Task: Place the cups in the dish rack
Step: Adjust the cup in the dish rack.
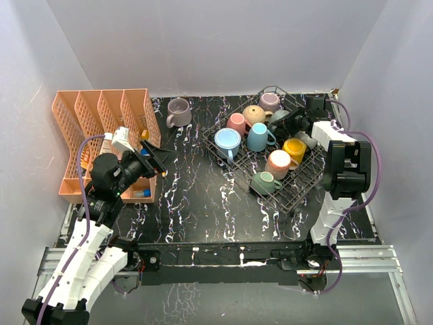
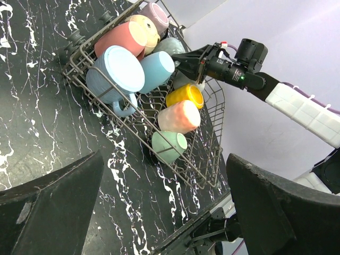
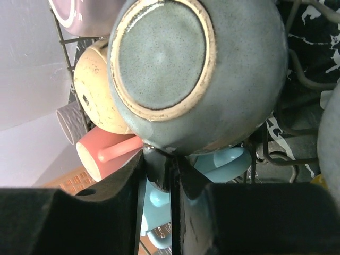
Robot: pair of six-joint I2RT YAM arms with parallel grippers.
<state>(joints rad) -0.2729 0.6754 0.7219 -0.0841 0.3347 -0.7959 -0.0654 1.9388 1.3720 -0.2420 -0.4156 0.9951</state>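
The dark marbled bench [image 1: 196,196] lies open between the two arms. The dish rack [image 2: 212,133] sits under and to the left of the right fingers [image 3: 162,170], crowded with cups. An orange organiser [image 1: 88,122] stands just beside the left fingers [image 1: 157,159], on their left. One mauve cup [image 1: 178,112] stands upright on the bench outside the rack, ahead of the left fingers and slightly to their right. It is well apart from the right fingers, so the left arm looks nearer. The left fingers gape wide, holding nothing. The right fingers are drawn almost together and seem to pinch the lower edge of a grey cup [image 3: 212,79] in the rack.
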